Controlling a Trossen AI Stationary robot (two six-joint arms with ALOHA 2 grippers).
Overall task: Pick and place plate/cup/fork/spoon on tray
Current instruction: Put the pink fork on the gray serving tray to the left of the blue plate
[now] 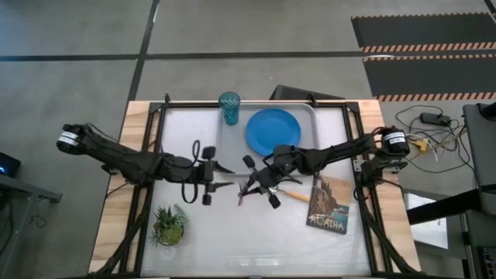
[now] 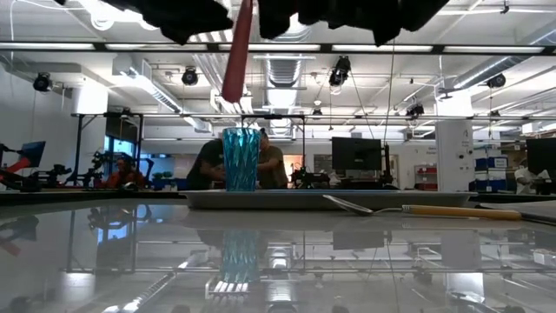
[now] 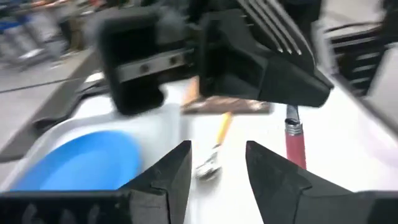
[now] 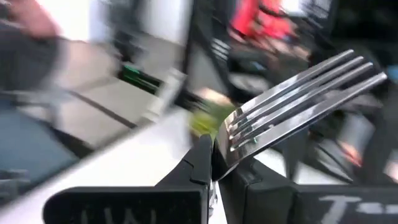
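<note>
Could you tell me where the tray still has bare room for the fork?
The tray is bare in front of the cup and the plate. The middle is crowded: the right gripper holds the fork there, facing the left gripper.

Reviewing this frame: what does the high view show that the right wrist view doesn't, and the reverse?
Only the high view shows the plate and cup on the tray, the spoon on the table beside the book, the potted plant, and the left pincer, open. Only the right wrist view shows the tines up close. Both show the right pincer shut on the fork.
</note>
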